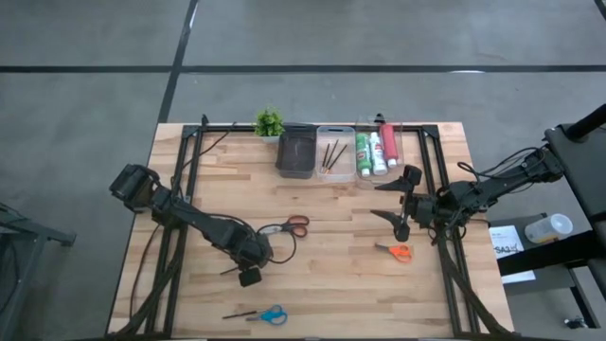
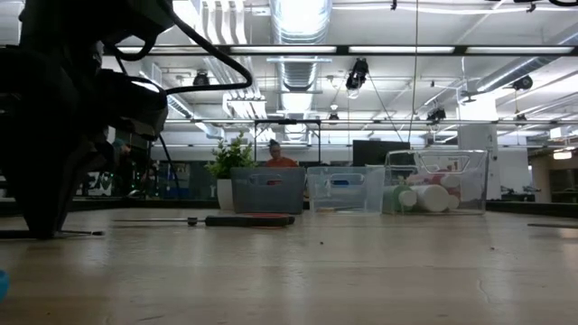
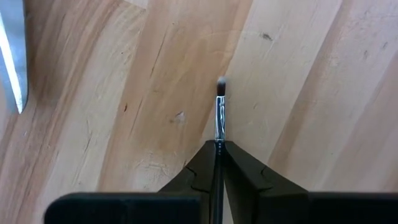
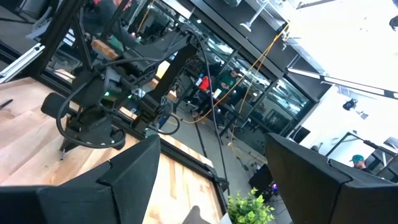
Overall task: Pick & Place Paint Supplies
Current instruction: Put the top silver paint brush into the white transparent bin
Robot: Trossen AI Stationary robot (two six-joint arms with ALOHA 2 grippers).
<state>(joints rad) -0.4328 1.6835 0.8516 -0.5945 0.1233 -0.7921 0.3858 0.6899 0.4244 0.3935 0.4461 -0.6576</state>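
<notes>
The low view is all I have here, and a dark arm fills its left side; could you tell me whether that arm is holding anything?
Observer: Yes. The left gripper is shut on a thin brush, bristle tip pointing out over the table.
Operator: Thank you. Where is the other arm?
Observer: The right gripper hangs open at the table's right side, just behind the orange scissors.
Operator: Are any brushes already sorted?
Observer: Three lie in the clear bin at the back.

Pale striped-grain wooden table [image 1: 331,275], red-handled scissors [image 1: 295,225], orange-handled scissors [image 1: 398,252], blue-handled scissors [image 1: 272,314], green plant [image 1: 269,122].
</notes>
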